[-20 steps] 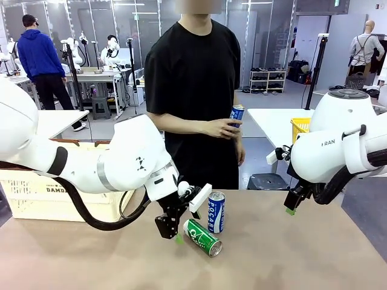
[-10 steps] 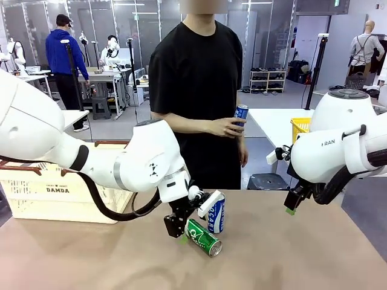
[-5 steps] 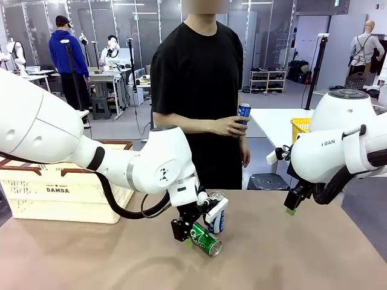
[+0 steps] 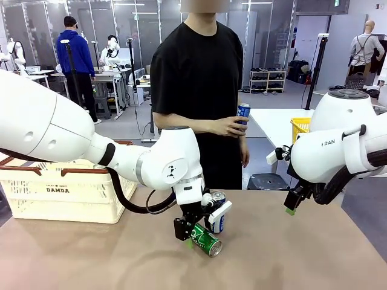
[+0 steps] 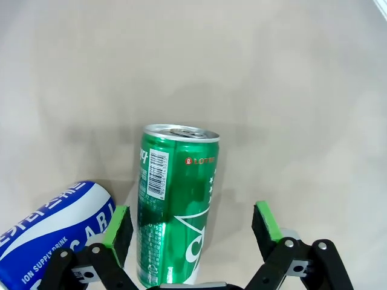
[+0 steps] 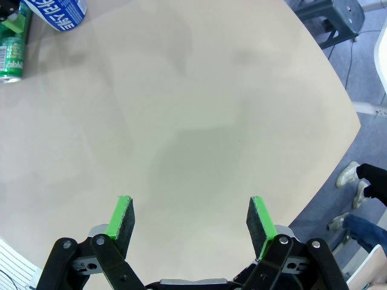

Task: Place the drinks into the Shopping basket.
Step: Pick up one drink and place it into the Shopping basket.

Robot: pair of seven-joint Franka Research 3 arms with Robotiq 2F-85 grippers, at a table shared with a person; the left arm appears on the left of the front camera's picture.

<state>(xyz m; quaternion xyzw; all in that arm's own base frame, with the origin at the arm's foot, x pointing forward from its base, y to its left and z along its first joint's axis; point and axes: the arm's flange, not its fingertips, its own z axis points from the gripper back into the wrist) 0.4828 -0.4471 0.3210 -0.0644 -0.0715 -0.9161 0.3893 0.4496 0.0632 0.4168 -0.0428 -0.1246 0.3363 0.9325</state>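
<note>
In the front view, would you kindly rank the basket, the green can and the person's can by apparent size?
Largest: basket
Then: green can
Smallest: person's can, but farther off and partly covered by a hand, so unsure.

The green can (image 5: 175, 205) is seen to be shiny metal with a silver top. At one o'clock from it, the blue and white can (image 5: 57, 232) is glossy too. The table (image 6: 199, 121) is smooth and matt. The Shopping basket (image 4: 36, 205), at nine o'clock in the front view, is made of cream plastic with holes. The pads (image 5: 119, 232) of the left gripper (image 5: 191, 212) look matt.
</note>
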